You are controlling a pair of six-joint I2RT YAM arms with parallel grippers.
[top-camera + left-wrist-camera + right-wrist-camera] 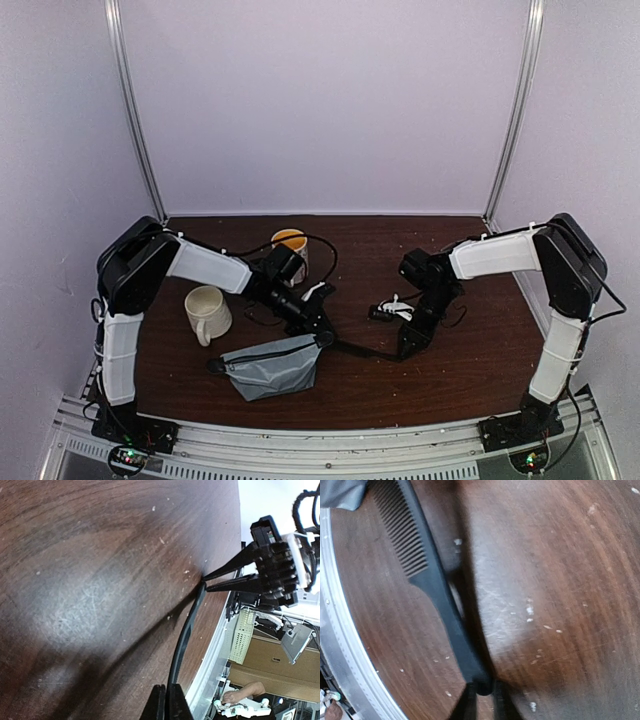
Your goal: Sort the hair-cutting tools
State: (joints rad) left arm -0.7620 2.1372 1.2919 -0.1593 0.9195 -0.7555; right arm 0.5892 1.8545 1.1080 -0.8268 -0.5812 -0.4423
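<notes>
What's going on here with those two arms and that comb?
Both arms are holding one long thin black plastic comb between them, just beside the grey fabric zip pouch on the dark wooden table. The left arm has its jaws shut on the toothed end, and the right arm pinches the tip of the handle in its jaws. It looks like a handover from one arm to the other.
</notes>
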